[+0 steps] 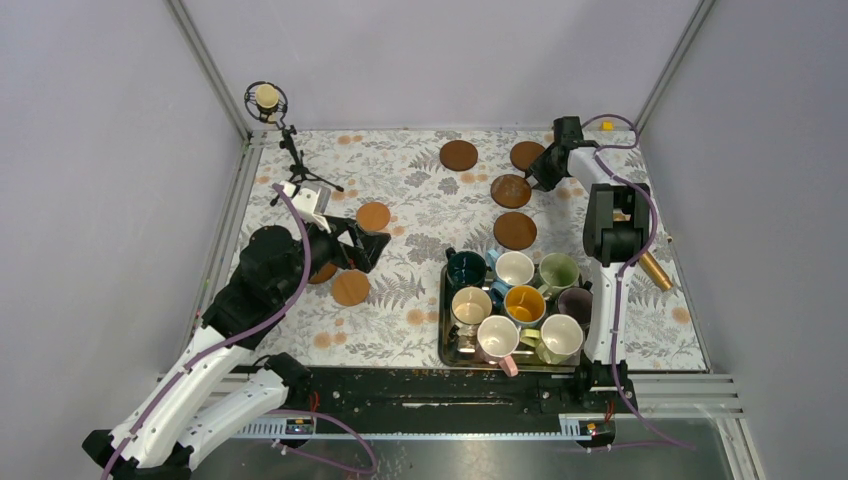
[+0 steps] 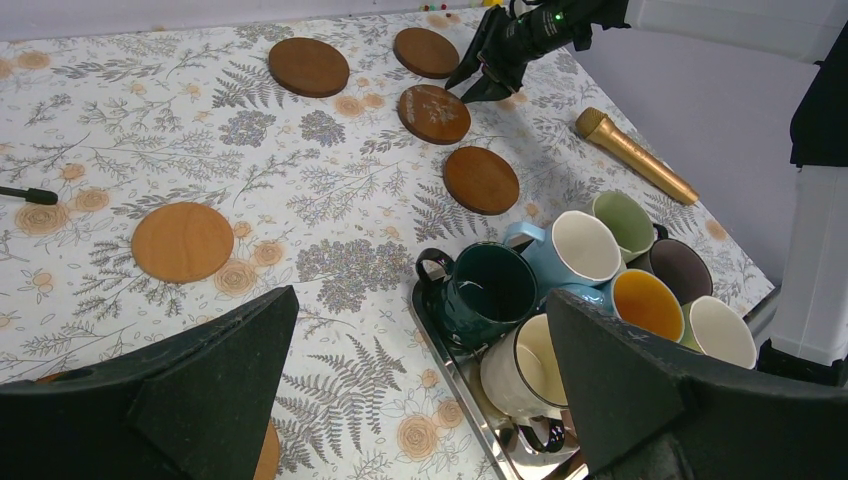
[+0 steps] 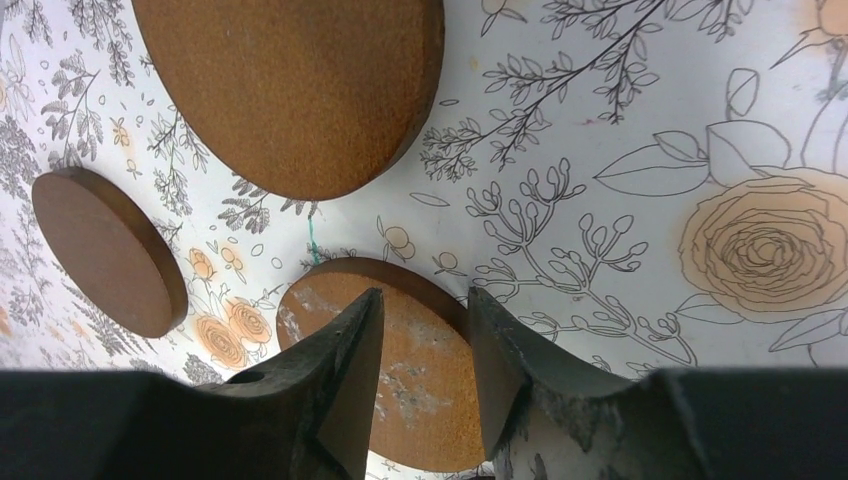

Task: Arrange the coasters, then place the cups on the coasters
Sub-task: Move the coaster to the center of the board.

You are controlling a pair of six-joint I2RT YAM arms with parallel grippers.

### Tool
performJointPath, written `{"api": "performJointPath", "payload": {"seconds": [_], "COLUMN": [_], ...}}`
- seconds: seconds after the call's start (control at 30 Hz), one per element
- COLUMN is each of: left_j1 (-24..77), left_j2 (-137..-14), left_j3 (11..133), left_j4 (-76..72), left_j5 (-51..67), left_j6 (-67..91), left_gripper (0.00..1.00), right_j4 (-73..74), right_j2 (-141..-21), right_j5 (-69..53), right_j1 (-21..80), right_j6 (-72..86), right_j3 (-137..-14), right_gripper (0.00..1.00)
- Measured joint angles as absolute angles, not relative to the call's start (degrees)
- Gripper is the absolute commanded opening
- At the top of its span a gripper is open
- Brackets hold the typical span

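tray (image 1: 443,335): eight cups (image 1: 523,303); left gripper (image 1: 378,250): spread wide, empty; right gripper (image 3: 425,300): parted over speckled coaster (image 3: 420,400)

Seven flat round coasters lie on the worktop (image 1: 420,200). Four dark brown coasters (image 1: 459,155) cluster loosely at the far right, and the scuffed coaster (image 1: 511,190) among them has a pale-blotched top. Three orange-brown coasters (image 1: 373,216) lie at the left, one partly hidden. The mugs stand upright and crowded together on a steel tray (image 1: 443,330): dark green mug (image 1: 466,268), light blue mug (image 2: 575,250), pale green mug (image 1: 558,270), yellow-orange mug (image 1: 524,303), mauve mug (image 1: 575,302).

Coasters (image 1: 459,155): seven. Cups (image 1: 515,268): eight. Tray (image 1: 443,345): one. Gold microphone (image 1: 655,270): one.
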State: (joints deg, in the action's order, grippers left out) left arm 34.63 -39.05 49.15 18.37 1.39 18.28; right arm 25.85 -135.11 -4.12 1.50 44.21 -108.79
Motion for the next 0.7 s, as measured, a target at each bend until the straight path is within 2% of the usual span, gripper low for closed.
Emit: {"api": "performJointPath", "payload": {"seconds": [0.7], "left_j1": [34.68], "left_j2": [-38.17], "left_j3": [49.15], "left_j4": [18.35], "left_j5": [1.28], "left_j6": [18.26], "left_gripper": [0.99], "right_j4": [28.14], "right_j2": [-135.17], "right_j5": [-8.69], "right_j1": [5.82], "right_j6": [43.57], "right_j3": [-109.71], "right_gripper": [0.42]}}
